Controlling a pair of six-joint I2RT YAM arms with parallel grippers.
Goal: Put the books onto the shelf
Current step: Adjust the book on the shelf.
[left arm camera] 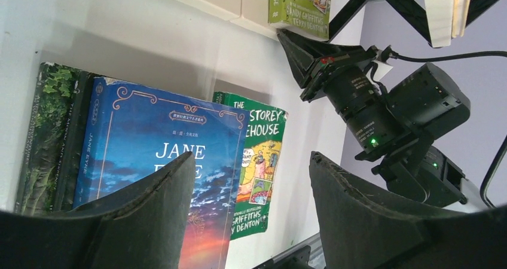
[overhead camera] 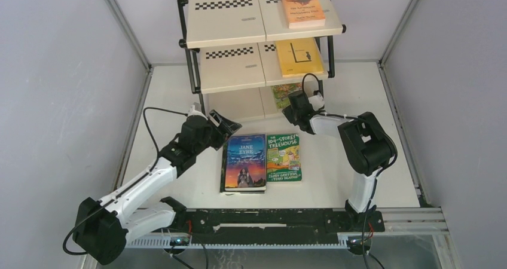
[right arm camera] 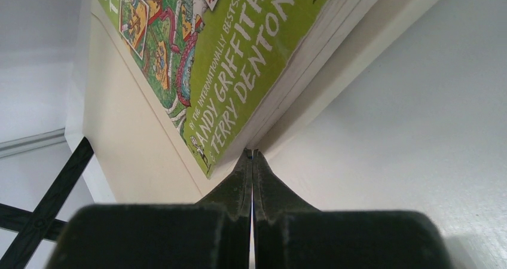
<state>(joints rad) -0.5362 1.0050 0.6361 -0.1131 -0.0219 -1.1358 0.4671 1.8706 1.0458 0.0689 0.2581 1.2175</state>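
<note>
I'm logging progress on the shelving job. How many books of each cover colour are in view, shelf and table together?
Orange book: 1
Yellow book: 1
Green books: 2
Blue book: 1
Dark book, partly under the blue one: 1
Total: 6

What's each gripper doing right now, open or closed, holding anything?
Left gripper: open, holding nothing.
Right gripper: shut, empty, beside the shelved green book.

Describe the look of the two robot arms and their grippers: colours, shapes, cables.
Both arms, left arm and right arm, have white links between bulky black joint housings. A thin black cable loops off each. The left gripper and right gripper carry dark, wedge-shaped fingers tapering to tips.
</note>
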